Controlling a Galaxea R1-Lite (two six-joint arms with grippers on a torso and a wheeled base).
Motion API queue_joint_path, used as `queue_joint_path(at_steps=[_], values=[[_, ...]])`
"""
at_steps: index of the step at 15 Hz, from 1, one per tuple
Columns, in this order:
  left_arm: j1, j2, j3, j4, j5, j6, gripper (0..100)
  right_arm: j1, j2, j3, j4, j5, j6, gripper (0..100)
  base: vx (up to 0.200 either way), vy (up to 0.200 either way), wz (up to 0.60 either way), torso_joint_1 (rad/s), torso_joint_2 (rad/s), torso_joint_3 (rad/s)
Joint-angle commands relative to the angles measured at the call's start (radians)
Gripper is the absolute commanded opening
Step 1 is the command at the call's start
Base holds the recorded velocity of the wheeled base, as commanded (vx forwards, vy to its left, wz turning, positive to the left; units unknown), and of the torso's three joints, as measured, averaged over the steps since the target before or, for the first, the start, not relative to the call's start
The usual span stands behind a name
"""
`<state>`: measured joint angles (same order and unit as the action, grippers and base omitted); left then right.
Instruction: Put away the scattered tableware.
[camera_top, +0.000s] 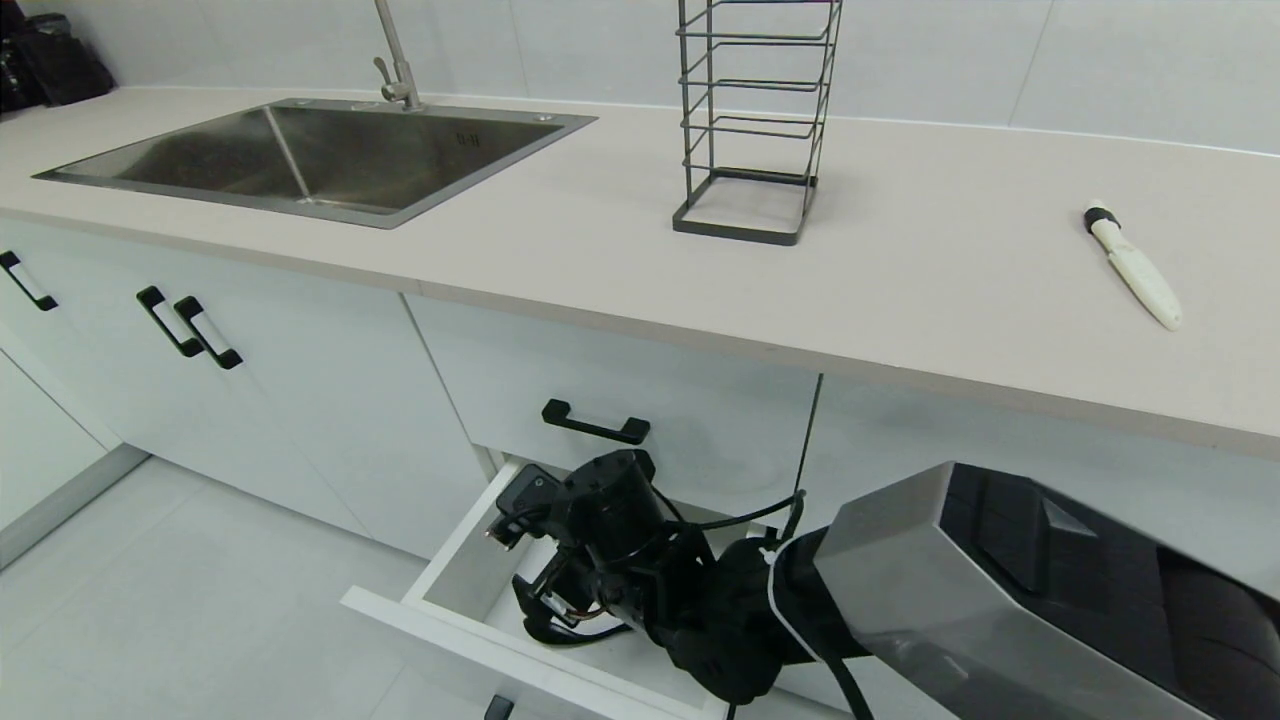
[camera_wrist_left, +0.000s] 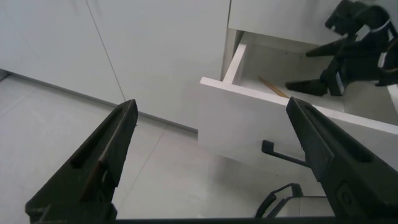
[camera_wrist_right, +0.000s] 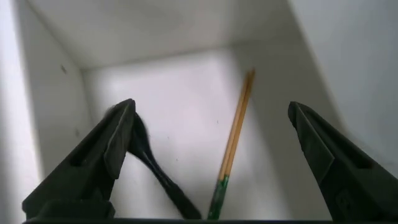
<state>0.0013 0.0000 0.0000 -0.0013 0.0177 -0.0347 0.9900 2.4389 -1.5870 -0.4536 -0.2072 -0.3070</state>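
The white drawer under the counter stands pulled out. My right gripper hangs open inside it, nothing between its fingers. On the drawer floor below lie a pair of wooden chopsticks with green ends and a black utensil, side by side and apart. A white-handled utensil with a black end lies on the counter at the far right. My left gripper is open and empty, low beside the drawer front, looking across at the right gripper and the chopsticks.
A dark wire rack stands on the counter's middle. A steel sink with a tap is at the back left. Shut cabinet doors with black handles are left of the drawer, and a shut drawer sits above it.
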Motion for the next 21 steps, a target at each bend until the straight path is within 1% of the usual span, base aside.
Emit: queue_joint_path(at_steps=[1,2,3,5,6,8,11,14,18,21], values=[[0.0,0.0,0.0,0.0,0.001,-0.001,100,0.036,-0.086,0.067,0.0,0.005,-0.003,100,0.0,0.0,0.0,0.0,0.0,0.0],[0.0,0.0,0.0,0.0,0.001,-0.001,100,0.039,-0.098,0.088,-0.002,0.005,-0.006,100,0.0,0.0,0.0,0.0,0.0,0.0],[0.0,0.0,0.0,0.0,0.001,-0.001,100,0.044,-0.149,0.163,-0.02,0.006,-0.024,100,0.0,0.0,0.0,0.0,0.0,0.0],[0.0,0.0,0.0,0.0,0.001,-0.001,100,0.044,-0.205,0.246,-0.068,0.011,-0.032,100,0.0,0.0,0.0,0.0,0.0,0.0],[0.0,0.0,0.0,0.0,0.001,-0.001,100,0.042,-0.264,0.334,-0.129,0.037,-0.038,100,0.0,0.0,0.0,0.0,0.0,0.0],[0.0,0.0,0.0,0.0,0.001,-0.001,100,0.042,-0.34,0.479,-0.214,0.054,-0.046,100,0.0,0.0,0.0,0.0,0.0,0.0],[0.0,0.0,0.0,0.0,0.001,-0.001,100,0.041,-0.425,0.628,-0.273,0.054,-0.046,100,0.0,0.0,0.0,0.0,0.0,0.0],[0.0,0.0,0.0,0.0,0.001,-0.001,100,0.036,-0.509,0.823,-0.396,0.057,-0.041,100,0.0,0.0,0.0,0.0,0.0,0.0],[0.0,0.0,0.0,0.0,0.001,-0.001,100,0.024,-0.65,0.978,-0.405,0.066,-0.038,100,0.0,0.0,0.0,0.0,0.0,0.0],[0.0,0.0,0.0,0.0,0.001,-0.001,100,0.01,-0.732,1.049,-0.408,0.074,-0.035,100,0.0,0.0,0.0,0.0,0.0,0.0]])
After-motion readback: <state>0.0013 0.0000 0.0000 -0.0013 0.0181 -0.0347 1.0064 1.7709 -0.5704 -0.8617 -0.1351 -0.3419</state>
